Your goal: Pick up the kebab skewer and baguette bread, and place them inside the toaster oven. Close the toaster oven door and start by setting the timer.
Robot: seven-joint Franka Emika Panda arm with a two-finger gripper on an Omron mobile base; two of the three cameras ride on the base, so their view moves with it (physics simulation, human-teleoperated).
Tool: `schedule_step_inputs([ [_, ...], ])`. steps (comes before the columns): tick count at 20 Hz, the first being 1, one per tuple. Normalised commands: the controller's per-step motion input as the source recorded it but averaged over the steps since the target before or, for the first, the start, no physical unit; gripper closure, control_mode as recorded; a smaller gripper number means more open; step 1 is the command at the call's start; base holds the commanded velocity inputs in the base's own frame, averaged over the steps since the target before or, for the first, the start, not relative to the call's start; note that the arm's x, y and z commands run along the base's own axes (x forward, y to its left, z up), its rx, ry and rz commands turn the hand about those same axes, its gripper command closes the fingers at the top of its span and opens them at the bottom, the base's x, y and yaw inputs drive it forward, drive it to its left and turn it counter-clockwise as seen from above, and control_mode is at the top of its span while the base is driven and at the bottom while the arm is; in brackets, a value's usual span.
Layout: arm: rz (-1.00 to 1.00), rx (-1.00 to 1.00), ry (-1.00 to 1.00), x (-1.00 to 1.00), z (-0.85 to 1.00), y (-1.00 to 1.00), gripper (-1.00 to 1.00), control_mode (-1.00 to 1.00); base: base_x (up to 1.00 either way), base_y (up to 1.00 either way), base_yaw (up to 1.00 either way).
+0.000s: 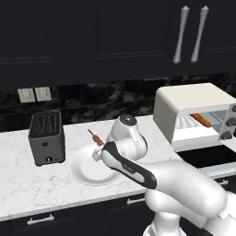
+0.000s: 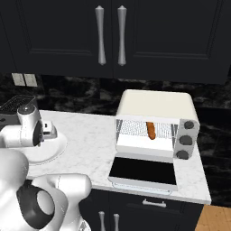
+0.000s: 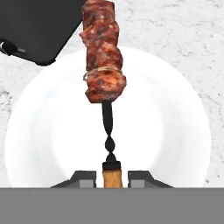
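My gripper [image 3: 111, 177] is shut on the orange end piece of the kebab skewer [image 3: 103, 57], with a dark finger on each side of it. The skewer's reddish-brown meat chunks point away from the hand over a white plate [image 3: 175, 131]. From the left base, the skewer [image 1: 96, 138] sticks up past the wrist above the plate's [image 1: 85, 173] far edge. The baguette bread [image 2: 151, 130] lies on the wire rack inside the cream-white toaster oven [image 2: 155, 104]. The toaster oven door [image 2: 143, 170] hangs open, flat toward the counter's front.
A dark grey two-slot toaster [image 1: 46, 137] stands just left of the plate, and its corner [image 3: 39, 30] shows close to the skewer tip. Three knobs [image 2: 184, 140] run down the oven's right side. Dark cabinets hang above the white marble counter [image 2: 90, 135].
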Motion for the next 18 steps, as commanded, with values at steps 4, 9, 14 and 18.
schedule_step_inputs([
  [4,-0.11,0.0,0.02,-0.45,0.72,-0.38,1.0,-1.0,0.0,0.0,0.0],
  [9,-0.04,0.0,0.02,-0.58,0.57,-0.63,1.0,-1.0,0.0,0.0,0.0],
  [14,0.0,0.0,0.0,-0.49,0.5,-0.68,1.0,-1.0,0.0,0.0,0.0],
  [18,0.0,0.0,0.0,-0.62,0.41,-0.68,1.0,-1.0,0.0,0.0,0.0],
])
